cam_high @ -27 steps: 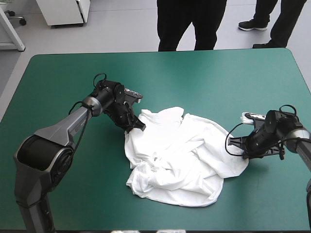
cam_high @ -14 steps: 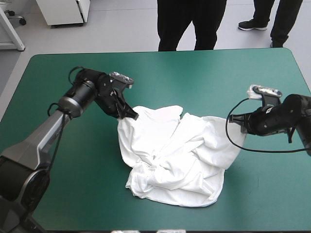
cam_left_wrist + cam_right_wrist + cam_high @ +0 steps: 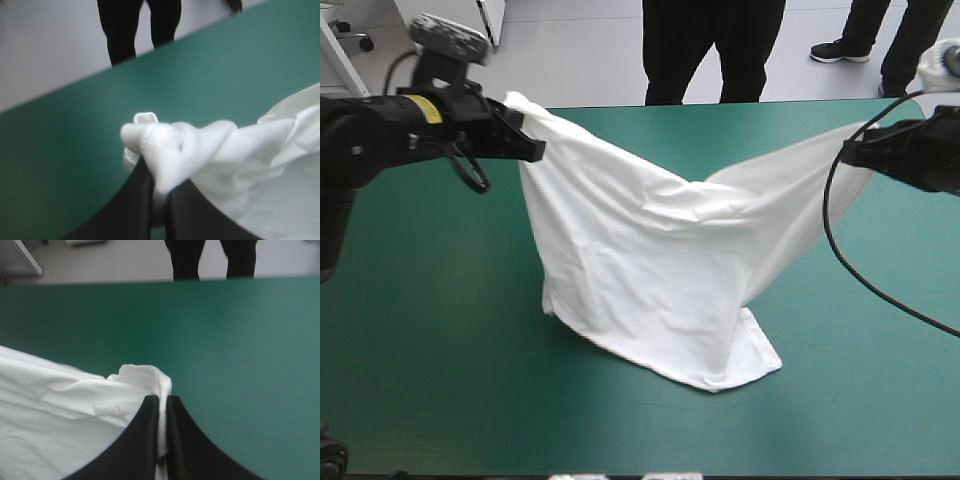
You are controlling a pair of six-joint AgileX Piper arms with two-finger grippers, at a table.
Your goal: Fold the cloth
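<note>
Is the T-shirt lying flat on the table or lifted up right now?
Lifted: the left tool and right tool each pinch an end of the T-shirt, held high and apart; its lower edge rests on the table.

The T-shirt (image 3: 650, 270) is held up over the table (image 3: 420, 330), stretched wide between two raised points. One upper edge is pinched by the left gripper (image 3: 535, 150) near the far left of the table, the other by the right gripper (image 3: 847, 153) near the far right. The cloth is seen to sag in the middle. Its lower hem is rested on the teal-green cover.
</note>
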